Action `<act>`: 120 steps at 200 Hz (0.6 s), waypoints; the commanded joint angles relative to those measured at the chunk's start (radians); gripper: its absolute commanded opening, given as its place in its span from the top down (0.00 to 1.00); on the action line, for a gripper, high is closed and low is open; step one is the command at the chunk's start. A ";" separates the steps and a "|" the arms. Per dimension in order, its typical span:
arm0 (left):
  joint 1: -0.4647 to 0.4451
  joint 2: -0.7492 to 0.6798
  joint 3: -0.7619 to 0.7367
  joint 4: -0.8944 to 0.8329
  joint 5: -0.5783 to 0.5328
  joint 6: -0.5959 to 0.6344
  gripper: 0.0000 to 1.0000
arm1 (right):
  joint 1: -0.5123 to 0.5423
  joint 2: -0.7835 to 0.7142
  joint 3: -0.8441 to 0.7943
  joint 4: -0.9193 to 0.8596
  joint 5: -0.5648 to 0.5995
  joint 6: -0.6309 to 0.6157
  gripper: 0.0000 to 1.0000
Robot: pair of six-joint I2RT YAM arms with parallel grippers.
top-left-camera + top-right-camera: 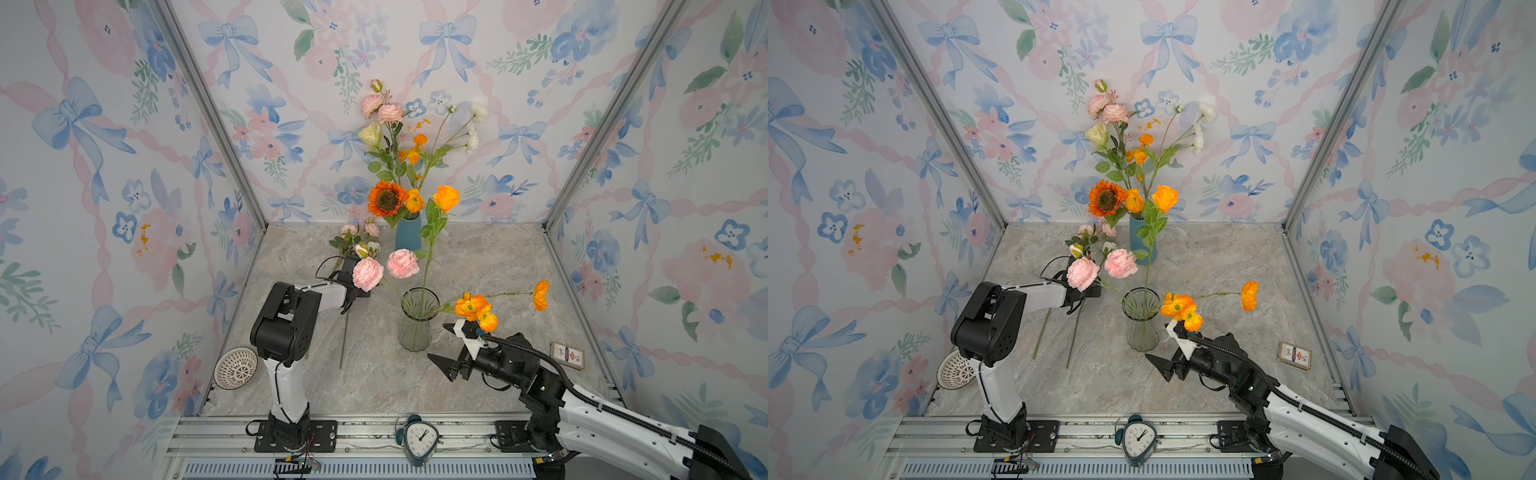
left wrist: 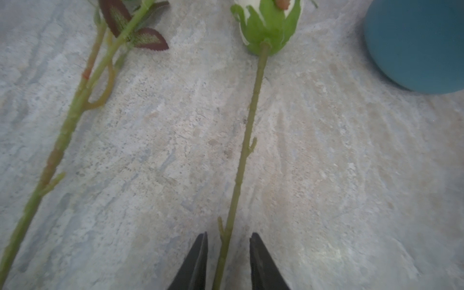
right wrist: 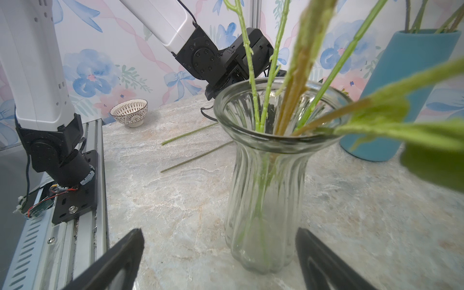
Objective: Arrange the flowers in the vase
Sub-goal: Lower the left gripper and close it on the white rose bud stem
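Observation:
The clear glass vase (image 1: 417, 320) (image 3: 266, 175) stands mid-table and holds several flowers: an orange rose (image 1: 446, 196), pink peonies (image 1: 402, 262) and orange poppies (image 1: 473, 309). Two more flowers lie flat on the table left of it. One is a white-budded rose (image 2: 267, 22); its thin stem (image 2: 241, 163) runs between the jaws of my left gripper (image 2: 228, 237) (image 1: 352, 301), with a gap on each side. The other stem (image 2: 67, 130) lies beside it. My right gripper (image 3: 219, 233) (image 1: 438, 341) stands wide open just in front of the vase's base, holding nothing.
A blue vase (image 1: 408, 235) with a sunflower bouquet stands at the back. A patterned bowl (image 1: 235, 368) sits front left, a card box (image 1: 567, 354) front right, and an alarm clock (image 1: 419, 440) on the front rail. Wallpapered walls close three sides.

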 commanded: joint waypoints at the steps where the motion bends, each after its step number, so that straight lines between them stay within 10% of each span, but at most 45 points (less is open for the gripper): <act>1: 0.010 0.007 -0.015 -0.022 0.027 0.012 0.73 | -0.010 -0.005 -0.016 0.024 -0.013 0.012 0.03; 49: 0.011 -0.044 -0.068 -0.022 0.053 0.018 1.00 | -0.010 -0.005 -0.015 0.014 -0.010 0.004 0.03; 120: 0.030 -0.363 -0.224 -0.021 0.008 -0.006 1.00 | -0.011 -0.005 -0.016 0.010 -0.007 -0.003 0.03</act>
